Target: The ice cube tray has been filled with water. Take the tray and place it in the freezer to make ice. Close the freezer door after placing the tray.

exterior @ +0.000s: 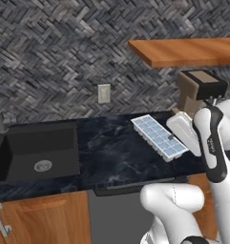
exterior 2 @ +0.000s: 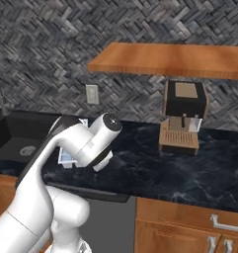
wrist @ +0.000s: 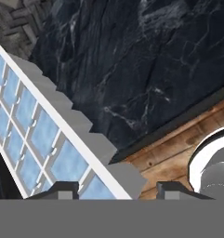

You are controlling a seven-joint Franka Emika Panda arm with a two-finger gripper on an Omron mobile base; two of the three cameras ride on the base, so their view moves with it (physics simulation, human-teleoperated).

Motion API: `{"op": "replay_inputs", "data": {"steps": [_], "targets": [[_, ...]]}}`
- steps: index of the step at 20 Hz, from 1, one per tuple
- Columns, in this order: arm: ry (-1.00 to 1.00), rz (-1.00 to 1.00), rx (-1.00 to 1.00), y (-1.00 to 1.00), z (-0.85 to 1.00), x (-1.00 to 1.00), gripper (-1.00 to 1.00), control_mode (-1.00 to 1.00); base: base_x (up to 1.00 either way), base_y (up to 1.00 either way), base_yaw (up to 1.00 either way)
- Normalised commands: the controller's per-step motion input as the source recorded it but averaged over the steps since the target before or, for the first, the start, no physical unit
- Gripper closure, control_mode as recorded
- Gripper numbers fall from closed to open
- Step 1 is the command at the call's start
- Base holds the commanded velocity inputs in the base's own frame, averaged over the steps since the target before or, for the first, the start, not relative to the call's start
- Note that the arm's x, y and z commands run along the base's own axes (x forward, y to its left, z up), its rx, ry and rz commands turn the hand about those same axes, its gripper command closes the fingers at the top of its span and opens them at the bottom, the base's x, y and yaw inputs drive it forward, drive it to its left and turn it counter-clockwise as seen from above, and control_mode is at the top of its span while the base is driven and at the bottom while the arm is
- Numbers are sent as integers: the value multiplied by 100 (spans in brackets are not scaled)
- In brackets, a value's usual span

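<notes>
Gripper (wrist: 115, 188) jaws stand on both sides of the ice cube tray (exterior: 159, 136), apparently grasping its end above the black counter (exterior: 107, 152); keep it level so the water (wrist: 39, 135) stays inside.

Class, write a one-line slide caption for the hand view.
Gripper straddles the near edge of the water-filled ice cube tray above the dark marble counter.

Dark marbled surface (exterior: 107, 147) across the middle of the frame, black sink (exterior: 37, 152) sunk in at the left. Wooden shelf (exterior 2: 175, 59) at upper right, brown-and-black coffee machine (exterior 2: 182, 118) standing beneath it on the surface. Pale wall socket (exterior: 104, 93) on the grey woven wall (exterior: 64, 47). Wooden cabinets (exterior 2: 189, 225) below.
</notes>
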Motion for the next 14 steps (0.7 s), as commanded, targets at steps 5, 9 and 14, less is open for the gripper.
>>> {"op": "replay_inputs", "data": {"steps": [5,9,14], "targets": [[0,0,0,0,0,0,100,100,-80,0,8],[0,0,0,0,0,0,100,100,-72,0,9],[0,0,0,0,0,0,100,100,-65,0,14]]}}
